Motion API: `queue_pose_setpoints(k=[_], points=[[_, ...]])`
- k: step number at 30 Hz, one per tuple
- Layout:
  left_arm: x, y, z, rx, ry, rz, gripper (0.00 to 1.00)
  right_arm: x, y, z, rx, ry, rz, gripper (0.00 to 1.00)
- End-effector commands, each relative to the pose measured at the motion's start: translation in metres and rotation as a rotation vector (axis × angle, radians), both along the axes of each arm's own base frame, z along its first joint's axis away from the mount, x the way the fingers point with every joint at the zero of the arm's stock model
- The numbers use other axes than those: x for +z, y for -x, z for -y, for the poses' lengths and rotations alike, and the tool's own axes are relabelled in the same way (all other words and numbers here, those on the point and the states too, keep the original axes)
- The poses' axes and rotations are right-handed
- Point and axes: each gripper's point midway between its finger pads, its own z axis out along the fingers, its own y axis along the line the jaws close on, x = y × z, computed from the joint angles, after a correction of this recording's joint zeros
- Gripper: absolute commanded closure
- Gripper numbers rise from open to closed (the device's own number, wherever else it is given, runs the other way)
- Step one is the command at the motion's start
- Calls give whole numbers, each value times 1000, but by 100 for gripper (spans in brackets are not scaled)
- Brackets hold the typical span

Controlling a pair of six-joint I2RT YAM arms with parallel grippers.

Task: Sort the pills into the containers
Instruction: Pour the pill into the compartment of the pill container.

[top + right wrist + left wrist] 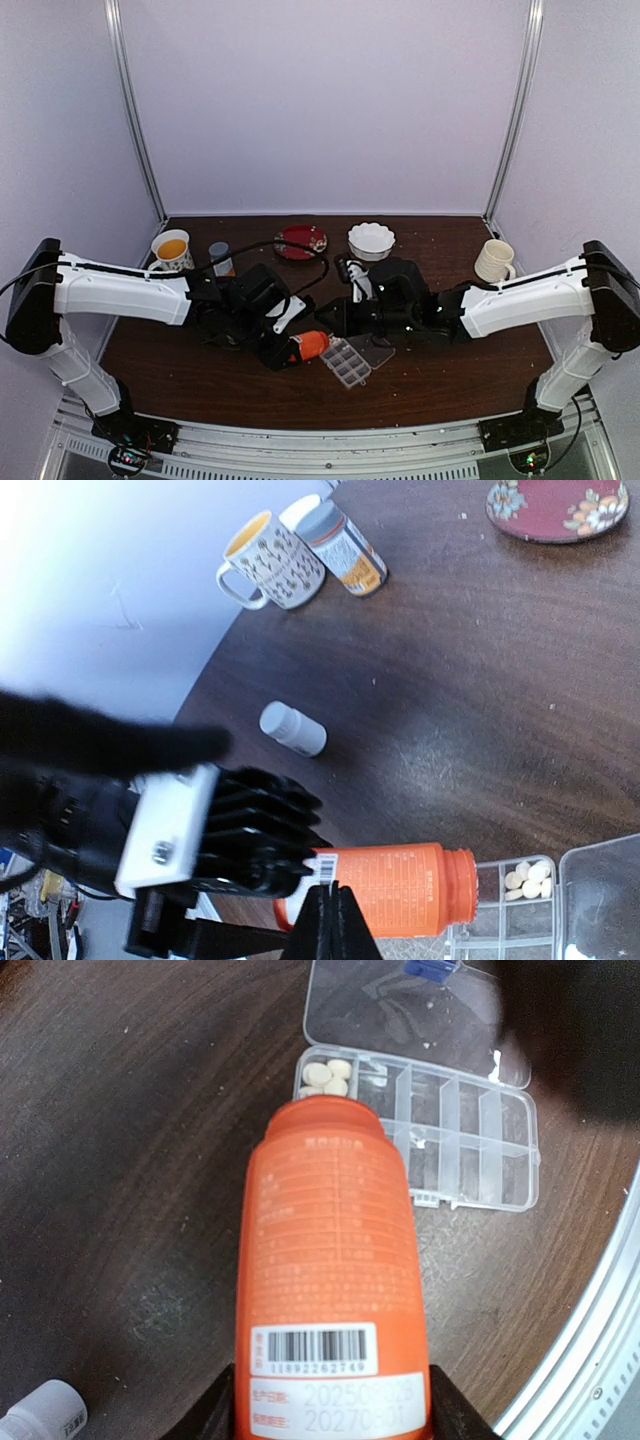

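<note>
A handful of cream pills (325,1075) lie in one corner cell of the clear pill box (470,1140), straight ahead of the left claw (330,1415) and just past the far end of what it carries; the rest of the cells that show hold little more than a few white specks, and the box's clear lid (400,1010) lies hinged open flat on the table (120,1160) beyond it. The left claw is clamped on the base of an orange bottle (330,1260), a black finger on each side of the barcode label, with the bottle held near level and its neck reaching to the edge of the cell with the pills. In the right wrist view the same bottle (400,890) lies just beyond the right claw (328,905), whose two fingers are pressed together to a point with nothing between them, and the pills (527,878) sit just off to that claw's right, at the bottle's mouth. Farther out from the right claw, a small white bottle (293,728) stands upright on the dark wood, and well beyond it stand a patterned mug (268,560) and a grey-capped bottle (342,535) close together, with a red plate (560,508) off to the far right. From above, a white scalloped bowl (371,240) and a cream mug (494,261) stand toward the back of the table, well apart from both claws
</note>
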Motion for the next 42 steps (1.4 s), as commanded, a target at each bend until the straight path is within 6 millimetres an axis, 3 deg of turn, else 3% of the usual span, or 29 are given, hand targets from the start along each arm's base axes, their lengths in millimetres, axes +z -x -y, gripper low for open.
queue_pose_setpoints(k=[1,6,9,25,27,34,37,42], points=[[1,2,1,-17,-20,-19,100,26,-12,3,-45,-39,53,100],[4,2,5,-26,-27,-27,100,-29,5,-27,24,-49,-76,100],[5,0,7,-28,-29,-28,100,-46,15,-36,51,-21,-102,100],[10,0,9,-27,-23,-25,100,12,-17,9,-78,-29,43,100],[12,-1,10,-30,-24,-27,100,6,-16,6,-71,-32,26,100],[21,-4,14,-39,-40,-25,100,-61,0,-15,-4,-6,-131,100],[21,-4,15,-42,-39,-27,100,-58,-2,-10,-16,-5,-117,100],[18,-3,14,-39,-48,-32,100,-34,-14,5,-64,27,-45,100]])
